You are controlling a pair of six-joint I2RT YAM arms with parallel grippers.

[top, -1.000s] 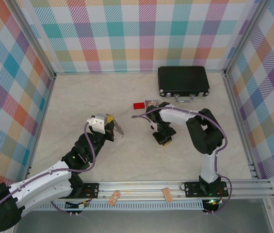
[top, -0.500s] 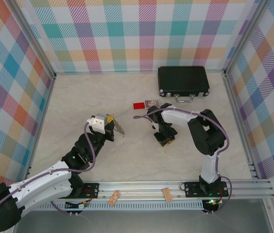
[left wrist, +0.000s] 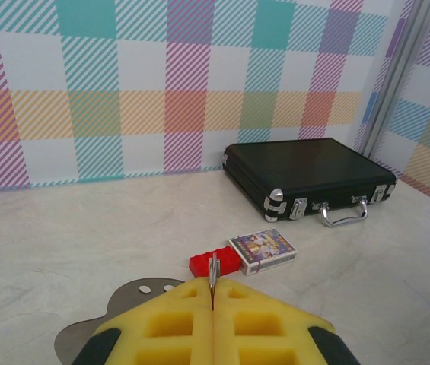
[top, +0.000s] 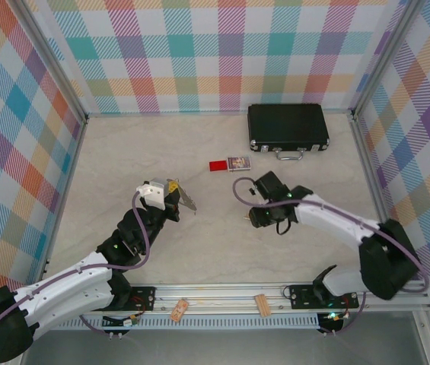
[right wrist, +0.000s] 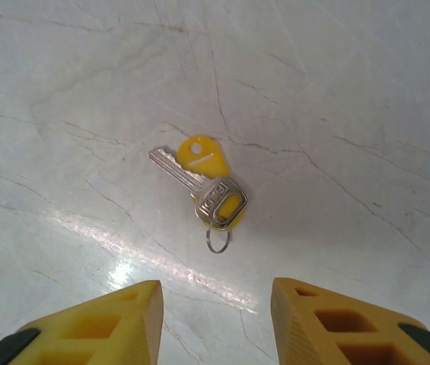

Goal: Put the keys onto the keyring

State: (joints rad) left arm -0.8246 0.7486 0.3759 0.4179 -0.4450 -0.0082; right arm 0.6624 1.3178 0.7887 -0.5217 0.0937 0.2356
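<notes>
Right gripper [right wrist: 213,300] part open, holding nothing, hangs just above keys [right wrist: 205,192]. Keys lie flat on tabletop [right wrist: 351,91]. Best way, I think: go straight down, one pad each side of yellow head, pinch slow. Left gripper [left wrist: 213,293] pinched tight on keyring [left wrist: 213,268], held up.

This is a robot test cell in a lab: a marble-look desk [top: 199,251] boxed in by plaid-printed panels [top: 199,53] on aluminium framing [top: 386,57]. A left arm [top: 70,285] and a right arm [top: 336,224] are bolted to an aluminium rail [top: 230,291] at the desk's near edge.
</notes>
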